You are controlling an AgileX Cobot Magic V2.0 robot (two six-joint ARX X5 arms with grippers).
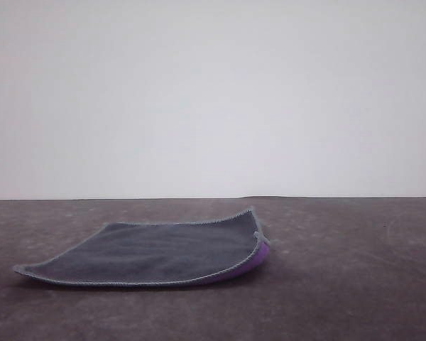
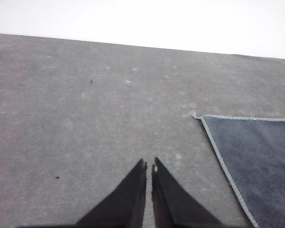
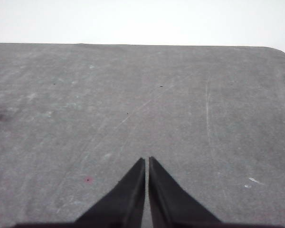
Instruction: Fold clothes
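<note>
The cloth lies on the table a little left of centre in the front view, dark grey face up, with a purple fold showing along its right edge. It looks folded over on itself. One grey-stitched corner of the cloth appears in the left wrist view, to the side of my left gripper, which is shut and holds nothing. My right gripper is shut too, above bare table, with nothing between its fingers.
The dark grey table carries light scratches and specks. Its far edge meets a plain white wall. A rounded table corner shows in the right wrist view.
</note>
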